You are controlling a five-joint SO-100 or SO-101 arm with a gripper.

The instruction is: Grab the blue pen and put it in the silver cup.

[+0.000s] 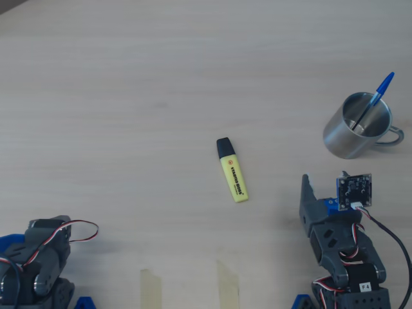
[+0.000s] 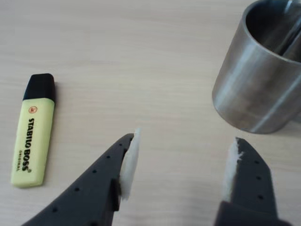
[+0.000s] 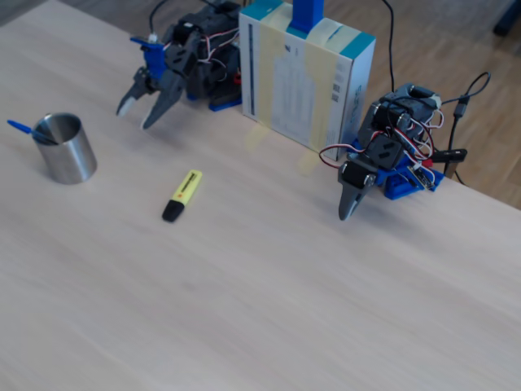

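Observation:
The blue pen (image 1: 377, 95) stands slanted inside the silver cup (image 1: 341, 140), its blue cap sticking out past the rim. In the fixed view the pen (image 3: 19, 128) leans out of the cup (image 3: 70, 160) toward the left. My gripper (image 1: 322, 189) sits low over the table just short of the cup, open, with nothing between its fingers. The wrist view shows the gripper (image 2: 184, 141) with both white-padded fingers spread partway and the cup's wall (image 2: 249, 94) at upper right. From the fixed view, the gripper (image 3: 136, 116) slants down toward the table to the right of the cup.
A yellow highlighter (image 1: 233, 175) with a black cap lies flat mid-table, left of my gripper. A second arm (image 3: 381, 155) rests folded at the other side. A tall box (image 3: 305, 77) stands between the two arm bases. Tape strips (image 1: 151, 290) mark the near edge.

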